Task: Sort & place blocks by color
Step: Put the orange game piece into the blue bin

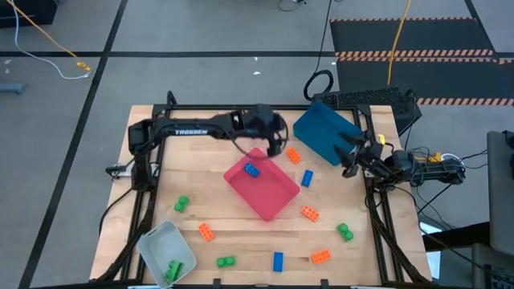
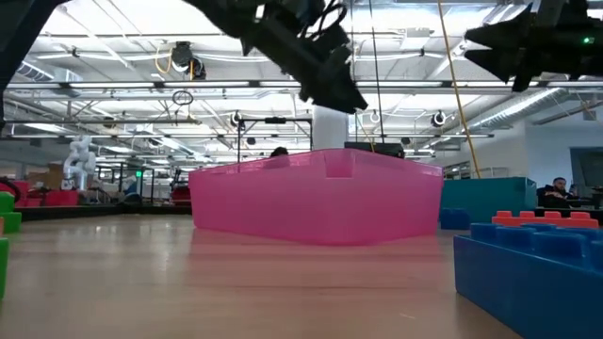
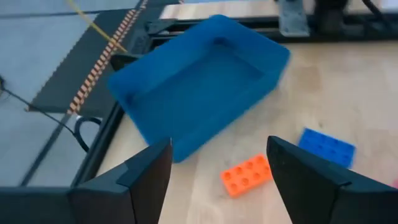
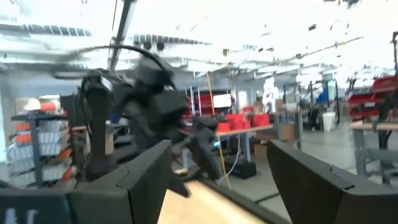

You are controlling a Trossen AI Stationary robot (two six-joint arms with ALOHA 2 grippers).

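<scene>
My left gripper (image 1: 279,147) (image 3: 217,155) hangs open and empty above the table between the pink-red tray (image 1: 273,201) and the dark blue tray (image 3: 186,93). An orange block (image 3: 247,175) and a blue block (image 3: 326,146) lie on the wood below and ahead of it. One blue block (image 1: 251,169) lies inside the pink-red tray, and a green block (image 1: 173,270) lies in the pale grey tray (image 1: 161,239). My right gripper (image 1: 347,164) (image 4: 217,155) waits open at the table's right edge, raised, beside the dark blue tray.
Loose blocks lie across the near half of the table: orange (image 1: 309,213), (image 1: 320,257), (image 1: 206,232); green (image 1: 344,232), (image 1: 226,262), (image 1: 181,205); blue (image 1: 278,261), (image 1: 306,178). In the low view, a blue block (image 2: 532,273) sits close to the camera.
</scene>
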